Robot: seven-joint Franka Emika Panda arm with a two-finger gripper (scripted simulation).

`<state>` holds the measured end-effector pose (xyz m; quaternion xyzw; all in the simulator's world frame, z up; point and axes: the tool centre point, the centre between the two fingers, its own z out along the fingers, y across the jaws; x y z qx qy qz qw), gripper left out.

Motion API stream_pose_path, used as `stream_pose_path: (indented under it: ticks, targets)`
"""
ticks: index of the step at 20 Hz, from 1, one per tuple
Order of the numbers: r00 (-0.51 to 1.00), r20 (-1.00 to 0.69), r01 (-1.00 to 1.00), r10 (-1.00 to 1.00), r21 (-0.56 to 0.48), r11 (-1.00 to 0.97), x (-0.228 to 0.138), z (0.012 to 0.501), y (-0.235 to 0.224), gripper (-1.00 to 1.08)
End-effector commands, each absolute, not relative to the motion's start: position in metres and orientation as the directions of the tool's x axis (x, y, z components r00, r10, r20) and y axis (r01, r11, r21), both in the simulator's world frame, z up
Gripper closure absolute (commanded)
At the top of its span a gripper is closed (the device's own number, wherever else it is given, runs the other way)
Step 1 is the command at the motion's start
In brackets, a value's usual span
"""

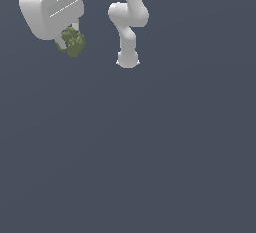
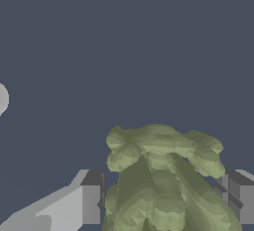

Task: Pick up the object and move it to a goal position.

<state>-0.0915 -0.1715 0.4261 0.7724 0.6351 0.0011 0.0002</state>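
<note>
The object is a small lumpy olive-green blob with a bumpy surface. It hangs under my white gripper at the upper part of the exterior view's left, well above the dark floor. In the wrist view the object fills the space between the two grey fingers, which press on its sides. The gripper is shut on the object. One fingertip is hidden by the blob in the exterior view.
The arm's white links and base stand at the upper middle of the exterior view. A plain dark grey-blue floor lies below. A pale round shape shows at the wrist view's edge.
</note>
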Motion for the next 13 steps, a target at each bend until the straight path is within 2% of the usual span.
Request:
stream_pose_path:
  ticks: [1, 13]
  targets:
    - [0.193, 0.001, 0.981, 0.981, 0.000, -0.193, -0.093, 0.442, -0.178, 1.08]
    - [0.194, 0.000, 0.981, 0.981, 0.000, -0.194, -0.094, 0.470, -0.191, 1.08]
